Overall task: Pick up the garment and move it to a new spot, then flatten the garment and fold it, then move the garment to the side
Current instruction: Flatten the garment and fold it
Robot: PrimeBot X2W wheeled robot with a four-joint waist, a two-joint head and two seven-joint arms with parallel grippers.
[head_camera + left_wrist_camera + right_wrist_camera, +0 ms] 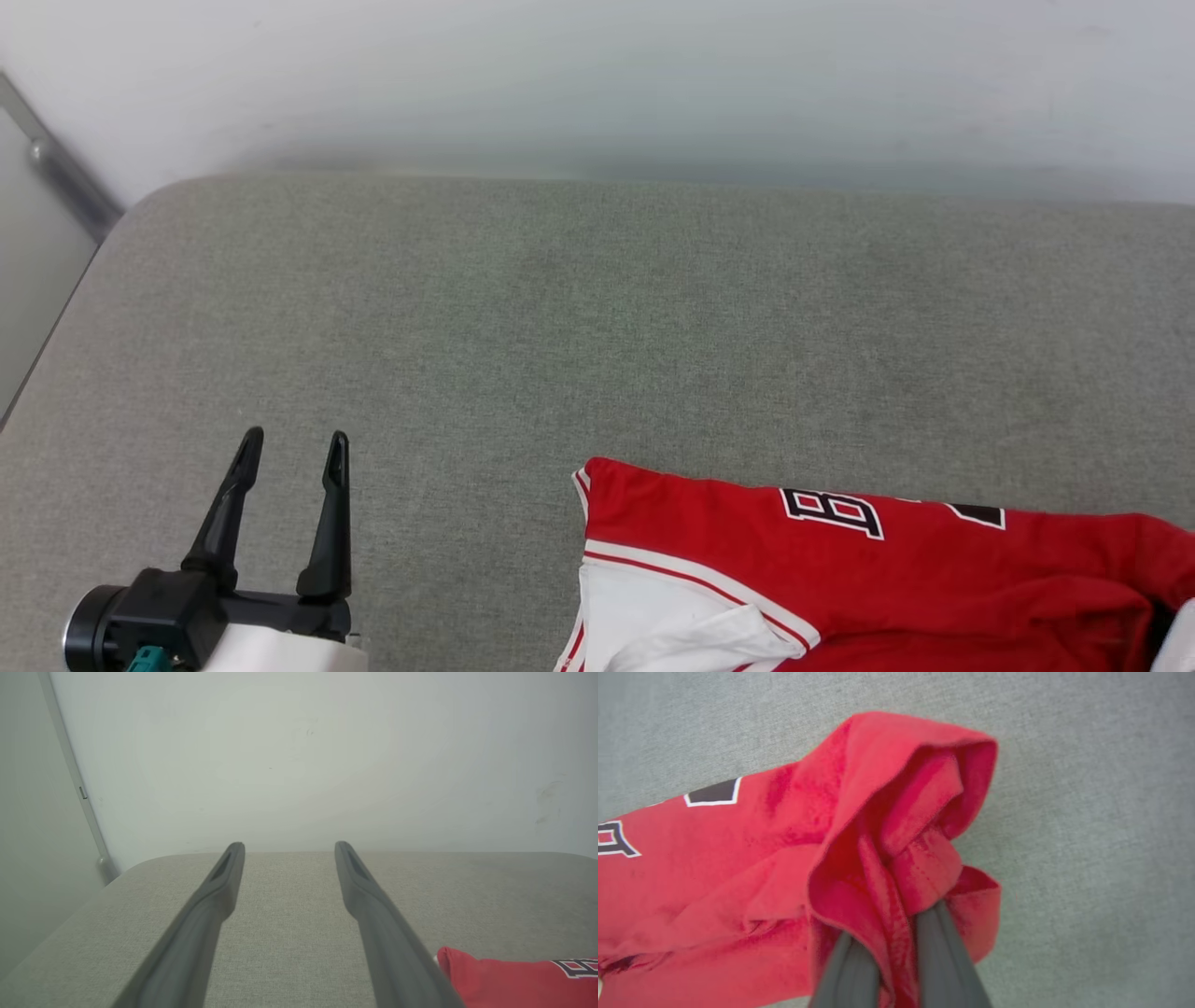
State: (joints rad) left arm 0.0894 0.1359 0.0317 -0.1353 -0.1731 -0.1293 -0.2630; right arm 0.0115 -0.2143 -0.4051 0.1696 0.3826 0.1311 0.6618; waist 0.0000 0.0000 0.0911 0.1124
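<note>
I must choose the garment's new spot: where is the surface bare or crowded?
Bare: the grey cushion between the wall and the garment, and the strip between the open left tool and the sleeve. Crowded: lower right, where the right tool pinches it.

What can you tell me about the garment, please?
The garment is a red jersey of soft knit cloth, with a white sleeve, striped trim and dark white-outlined lettering. It lies crumpled on the grey pad, and the right gripper pinches a bunched red fold at one end.
</note>
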